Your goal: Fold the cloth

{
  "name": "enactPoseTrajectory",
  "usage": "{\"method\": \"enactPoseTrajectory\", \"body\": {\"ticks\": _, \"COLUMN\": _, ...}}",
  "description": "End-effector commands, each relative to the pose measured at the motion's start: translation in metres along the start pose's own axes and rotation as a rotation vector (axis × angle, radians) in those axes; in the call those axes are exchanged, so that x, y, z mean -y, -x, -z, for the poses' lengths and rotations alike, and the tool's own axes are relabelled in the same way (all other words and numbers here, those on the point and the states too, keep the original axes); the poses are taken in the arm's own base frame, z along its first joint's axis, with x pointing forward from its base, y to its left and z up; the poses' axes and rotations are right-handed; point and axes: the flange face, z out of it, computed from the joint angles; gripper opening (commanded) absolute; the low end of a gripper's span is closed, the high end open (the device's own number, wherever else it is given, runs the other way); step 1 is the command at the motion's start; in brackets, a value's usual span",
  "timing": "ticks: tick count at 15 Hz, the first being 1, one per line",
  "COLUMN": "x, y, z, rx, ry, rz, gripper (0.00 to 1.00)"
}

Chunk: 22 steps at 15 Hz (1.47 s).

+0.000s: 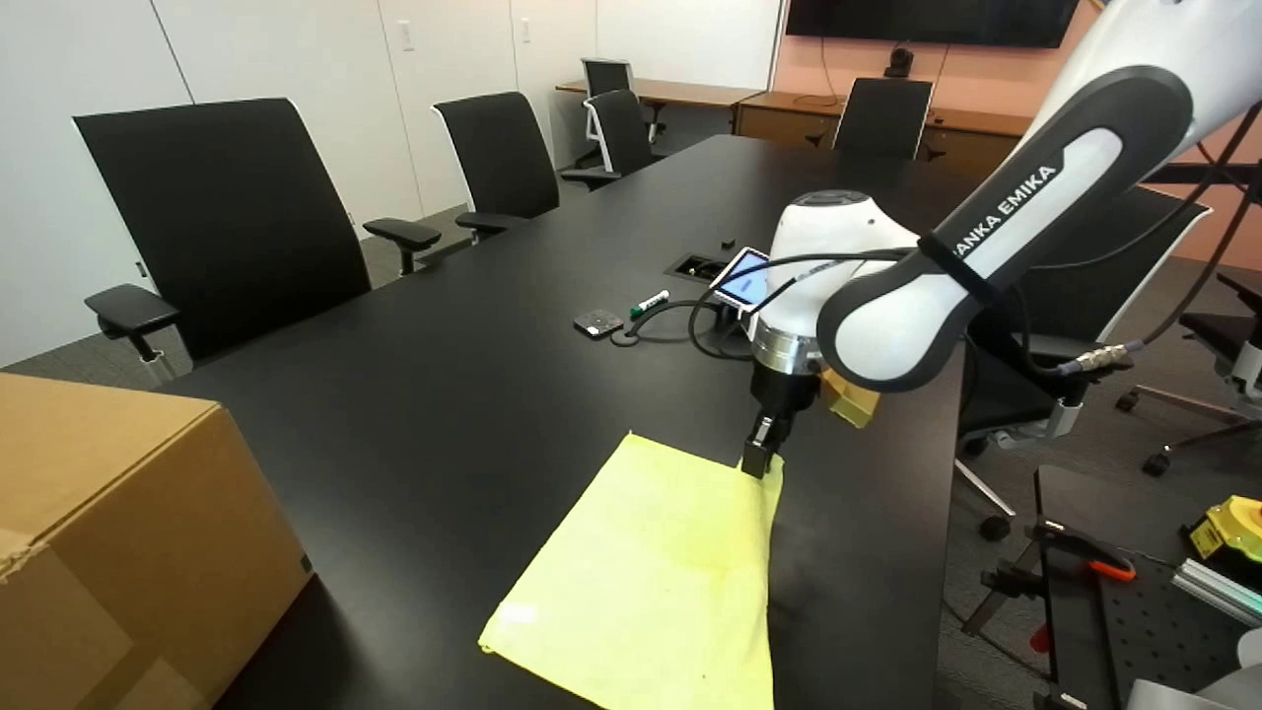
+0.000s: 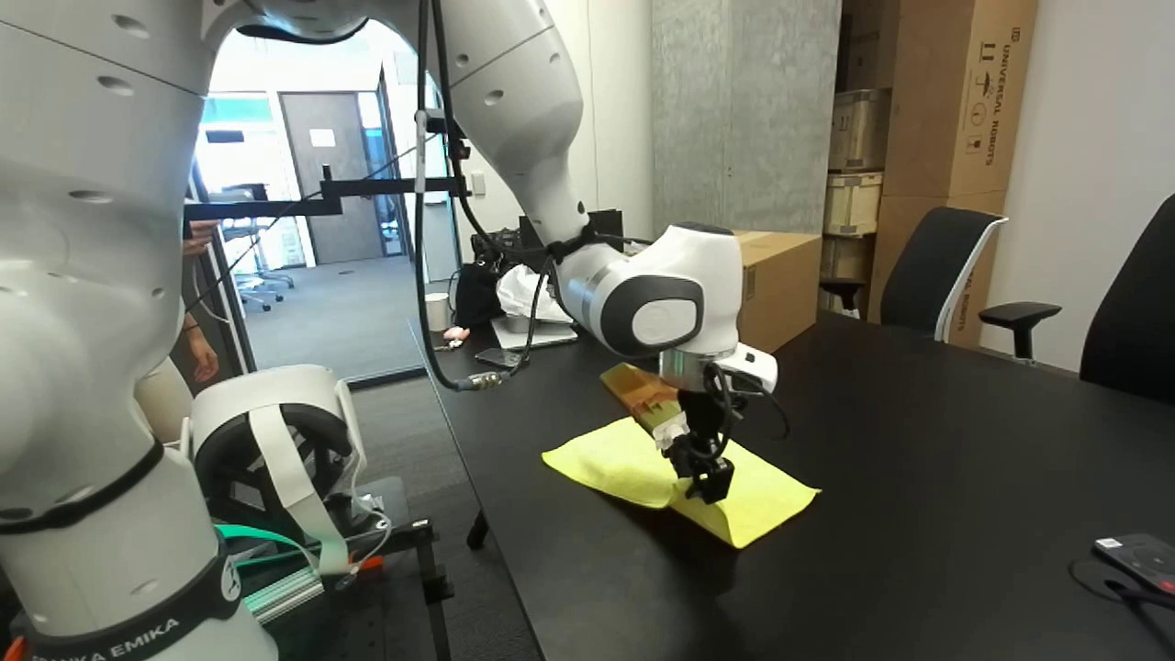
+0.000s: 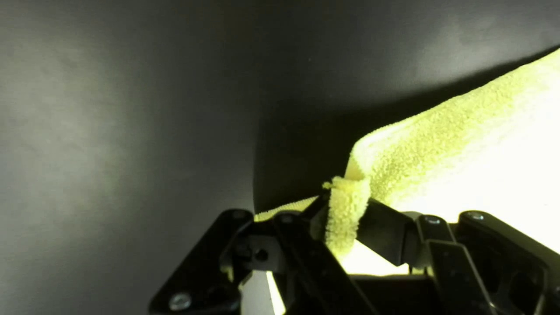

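The yellow cloth (image 1: 641, 582) lies mostly flat on the black table; it also shows in an exterior view (image 2: 766, 496) and in the wrist view (image 3: 442, 153). My gripper (image 1: 757, 461) points down at one corner of the cloth, and it also shows in an exterior view (image 2: 709, 491). In the wrist view, my gripper (image 3: 345, 218) is shut on a pinched fold of the cloth between its fingertips. The cloth by the pinch is raised a little, with a shadow under its edge. The underside of the held corner is hidden.
A large cardboard box (image 1: 128, 552) stands on the table beside the cloth. A tablet (image 1: 744, 281), a green marker (image 1: 650, 303), a dark square device (image 1: 597, 323) and cables lie farther along. A yellow box-like piece (image 1: 850, 399) shows by the wrist. Chairs (image 1: 227, 217) line the table.
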Motion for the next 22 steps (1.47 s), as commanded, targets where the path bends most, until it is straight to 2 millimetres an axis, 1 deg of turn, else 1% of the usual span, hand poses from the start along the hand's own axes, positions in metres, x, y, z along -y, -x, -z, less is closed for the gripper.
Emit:
{"method": "enactPoseTrajectory", "body": {"ticks": 1, "x": -0.007, "y": -0.034, "z": 0.016, "rx": 0.006, "ry": -0.023, "rz": 0.025, "gripper": 0.09}}
{"method": "enactPoseTrajectory", "body": {"ticks": 3, "x": -0.010, "y": -0.049, "z": 0.022, "rx": 0.008, "ry": -0.028, "rz": 0.032, "gripper": 0.09}}
{"method": "enactPoseTrajectory", "body": {"ticks": 6, "x": -0.003, "y": -0.069, "z": 0.024, "rx": 0.016, "ry": -0.047, "rz": 0.039, "gripper": 0.09}}
{"method": "enactPoseTrajectory", "body": {"ticks": 11, "x": 0.016, "y": -0.100, "z": 0.012, "rx": 0.027, "ry": -0.065, "rz": 0.058, "gripper": 0.09}}
{"method": "enactPoseTrajectory", "body": {"ticks": 14, "x": 0.022, "y": -0.119, "z": 0.007, "rx": -0.015, "ry": -0.085, "rz": 0.059, "gripper": 0.09}}
{"method": "enactPoseTrajectory", "body": {"ticks": 16, "x": 0.023, "y": -0.131, "z": 0.004, "rx": -0.057, "ry": -0.097, "rz": 0.043, "gripper": 0.09}}
{"method": "enactPoseTrajectory", "body": {"ticks": 18, "x": 0.023, "y": -0.140, "z": -0.003, "rx": -0.084, "ry": -0.097, "rz": 0.036, "gripper": 0.09}}
{"method": "enactPoseTrajectory", "body": {"ticks": 22, "x": 0.021, "y": -0.151, "z": -0.015, "rx": -0.141, "ry": -0.096, "rz": 0.021, "gripper": 0.09}}
